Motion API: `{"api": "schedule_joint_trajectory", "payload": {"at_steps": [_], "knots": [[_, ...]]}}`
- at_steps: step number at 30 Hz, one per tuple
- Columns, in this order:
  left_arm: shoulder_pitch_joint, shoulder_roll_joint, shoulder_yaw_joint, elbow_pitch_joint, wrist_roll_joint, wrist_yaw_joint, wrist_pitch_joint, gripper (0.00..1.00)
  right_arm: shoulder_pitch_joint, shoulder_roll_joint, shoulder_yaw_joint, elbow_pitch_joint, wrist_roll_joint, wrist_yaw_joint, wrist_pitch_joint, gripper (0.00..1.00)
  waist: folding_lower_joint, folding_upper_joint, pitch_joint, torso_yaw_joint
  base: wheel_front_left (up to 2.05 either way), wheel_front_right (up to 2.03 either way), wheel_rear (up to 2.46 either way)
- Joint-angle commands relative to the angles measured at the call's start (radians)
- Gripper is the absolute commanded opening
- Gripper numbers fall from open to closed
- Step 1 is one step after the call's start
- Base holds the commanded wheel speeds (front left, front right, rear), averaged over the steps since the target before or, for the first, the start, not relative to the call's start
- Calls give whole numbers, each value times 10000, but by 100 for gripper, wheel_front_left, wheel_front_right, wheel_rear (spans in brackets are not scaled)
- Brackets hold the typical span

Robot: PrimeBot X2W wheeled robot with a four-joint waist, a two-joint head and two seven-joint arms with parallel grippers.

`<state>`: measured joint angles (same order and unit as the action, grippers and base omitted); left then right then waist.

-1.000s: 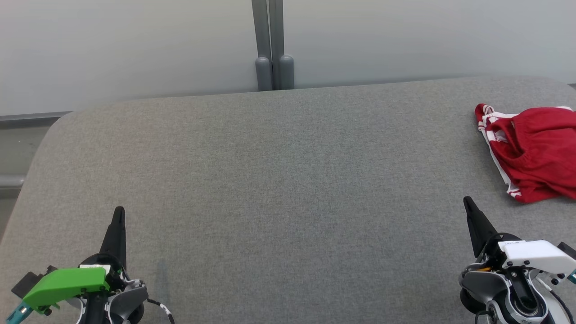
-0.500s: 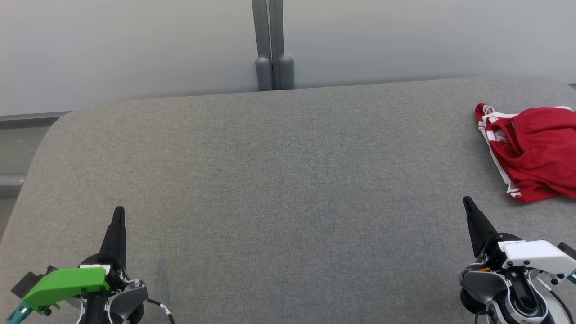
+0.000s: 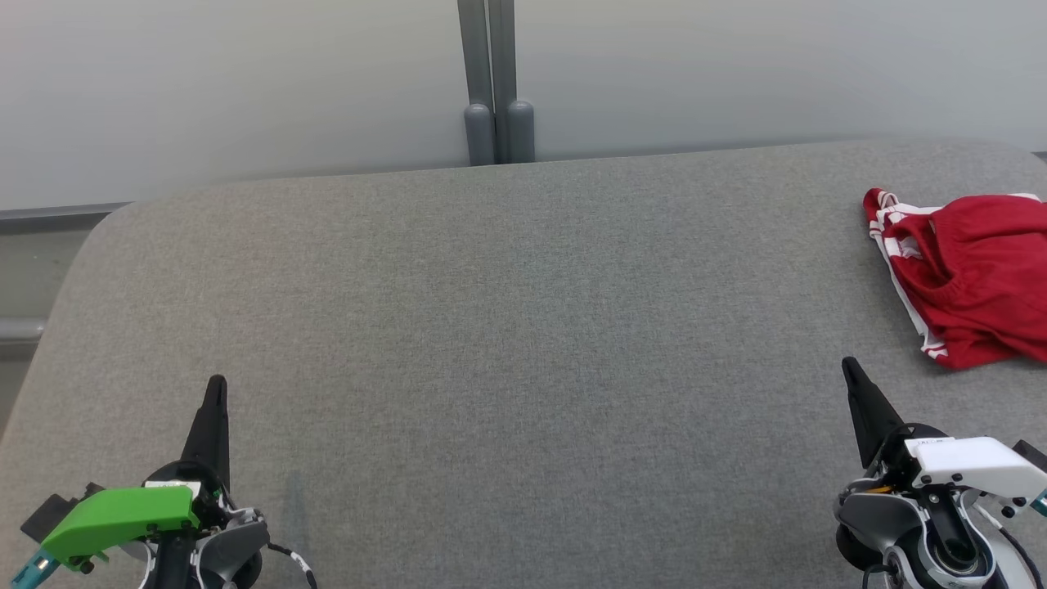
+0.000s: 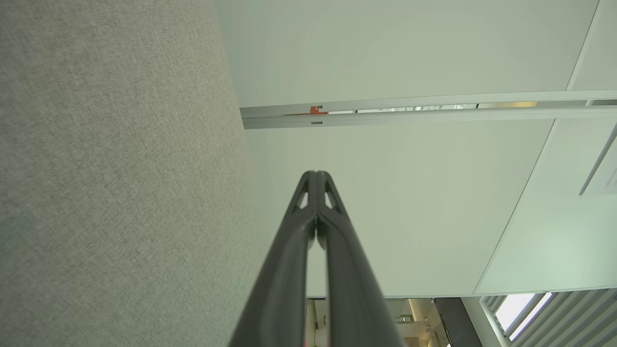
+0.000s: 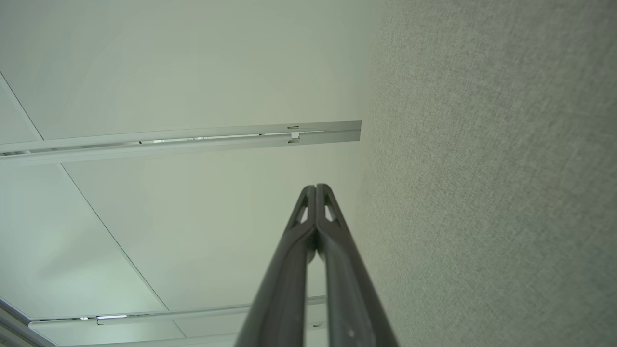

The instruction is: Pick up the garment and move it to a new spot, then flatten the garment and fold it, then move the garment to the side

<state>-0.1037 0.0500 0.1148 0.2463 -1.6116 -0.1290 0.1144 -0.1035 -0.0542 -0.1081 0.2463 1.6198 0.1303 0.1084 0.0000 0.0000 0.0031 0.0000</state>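
Two long dark pincers sit low at the near side of a grey fabric-covered tabletop [image 3: 523, 327] with rounded corners, each pointing away from the robot toward a pale panelled wall [image 3: 245, 82]. At the lower left of the head view, the left pincer [image 3: 215, 391], mounted ahead of a bright green plastic cover [image 3: 114, 511], has its tips pressed together into a single spike. At the lower right, the right pincer [image 3: 851, 372], ahead of a white plastic cover [image 3: 973, 460], is likewise pressed together and leans slightly leftward. Neither pinches anything.

The crumpled red fabric garment with white striped trim [image 3: 973, 278] lies on the tabletop's far right side, running off the head view's right edge. It lies beyond the right pincer without touching it, and well apart from the left one. A grey double metal post [image 3: 495, 82] stands against the wall behind the tabletop's far edge.

The left wrist view, turned on its side, looks along the black fingers [image 4: 289, 270], tips touching, with the tabletop at that view's left. It adds a silver metal rail [image 4: 434, 108] bearing a small orange tag [image 4: 315, 110], plus pale slatted blinds [image 4: 554, 313] at the lower right. The right wrist view mirrors it: fingers [image 5: 289, 274] meeting at the tips, tabletop at the right, a second silver rail [image 5: 193, 137] crossing the panels.
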Motion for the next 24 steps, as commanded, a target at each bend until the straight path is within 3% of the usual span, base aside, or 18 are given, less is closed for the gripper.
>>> {"api": "schedule_joint_trajectory", "payload": {"at_steps": [1,24], "knots": [[-103,4,22,-23,-26,-59,29,0,-81,-14,-29,-41,-37,7,50,0,0,0,0,0,0,0,0],[-102,4,22,-24,-26,-59,29,0,-83,2,-47,-40,-55,7,65,0,0,0,0,0,0,0,0]]}}
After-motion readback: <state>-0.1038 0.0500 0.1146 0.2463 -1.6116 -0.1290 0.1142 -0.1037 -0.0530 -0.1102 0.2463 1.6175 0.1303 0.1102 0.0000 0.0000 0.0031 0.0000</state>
